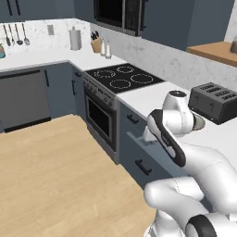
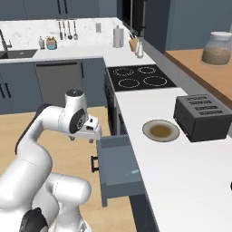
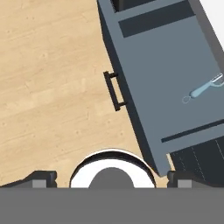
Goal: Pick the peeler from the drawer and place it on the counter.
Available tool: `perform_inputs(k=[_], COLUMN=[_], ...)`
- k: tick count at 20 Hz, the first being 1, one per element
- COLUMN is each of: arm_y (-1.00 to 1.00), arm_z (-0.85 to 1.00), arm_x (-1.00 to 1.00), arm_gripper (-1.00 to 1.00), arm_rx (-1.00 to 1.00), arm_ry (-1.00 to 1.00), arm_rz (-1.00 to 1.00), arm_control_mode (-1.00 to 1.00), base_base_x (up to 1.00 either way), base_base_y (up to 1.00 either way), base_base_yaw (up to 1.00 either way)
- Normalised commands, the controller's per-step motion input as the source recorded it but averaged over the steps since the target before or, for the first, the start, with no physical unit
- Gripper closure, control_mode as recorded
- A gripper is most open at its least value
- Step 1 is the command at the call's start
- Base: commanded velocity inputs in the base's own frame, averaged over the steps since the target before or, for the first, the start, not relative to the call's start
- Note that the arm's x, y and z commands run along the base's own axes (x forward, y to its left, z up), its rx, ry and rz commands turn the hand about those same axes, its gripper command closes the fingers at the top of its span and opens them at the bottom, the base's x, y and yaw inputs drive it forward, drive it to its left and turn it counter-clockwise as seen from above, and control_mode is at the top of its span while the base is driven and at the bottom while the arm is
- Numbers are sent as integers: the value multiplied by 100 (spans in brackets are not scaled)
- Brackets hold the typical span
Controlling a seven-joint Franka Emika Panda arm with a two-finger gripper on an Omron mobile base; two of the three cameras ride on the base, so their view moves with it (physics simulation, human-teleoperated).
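The drawer (image 2: 115, 174) stands pulled out from under the counter (image 2: 181, 176), its black bar handle (image 3: 114, 91) facing the wooden floor. The peeler (image 3: 203, 89), slim and light blue, lies flat on the drawer floor near the counter side; in the right base view the peeler (image 2: 133, 171) is a tiny pale mark. My gripper (image 2: 81, 138) hovers above the floor just outside the drawer's front, pointing down. It is open, the fingertips (image 3: 41, 179) far apart with nothing between them. The drawer front (image 1: 134, 150) also shows beside my arm.
A black toaster (image 2: 201, 118) and a plate (image 2: 161, 130) sit on the counter behind the drawer. The black stovetop (image 2: 138, 77) and its oven (image 1: 99, 115) lie further along. A glass jar (image 2: 217, 47) stands on the wooden shelf. Open wooden floor (image 1: 55, 176) stretches in front of the cabinets.
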Motion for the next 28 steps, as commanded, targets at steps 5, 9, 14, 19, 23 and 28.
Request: perform_inputs(k=[5,9,14,19,23,28], arm_y=[0,-2,-41,-42,11,29], arm_z=[-16,-22,-89,-68,-33,-17], arm_x=[99,98,60,35,24,3], arm_gripper=[-100,-100,-100,-100,-100,-100], arm_rx=[0,0,0,0,0,0], arm_ry=[8,0,0,0,0,2], arm_rz=[1,3,2,0,1,2], arm_control_mode=[-100,-100,-100,-100,-100,-100], base_base_x=[0,0,0,0,0,0], base_base_y=[0,0,0,0,0,0], base_base_yaw=[0,0,0,0,0,0])
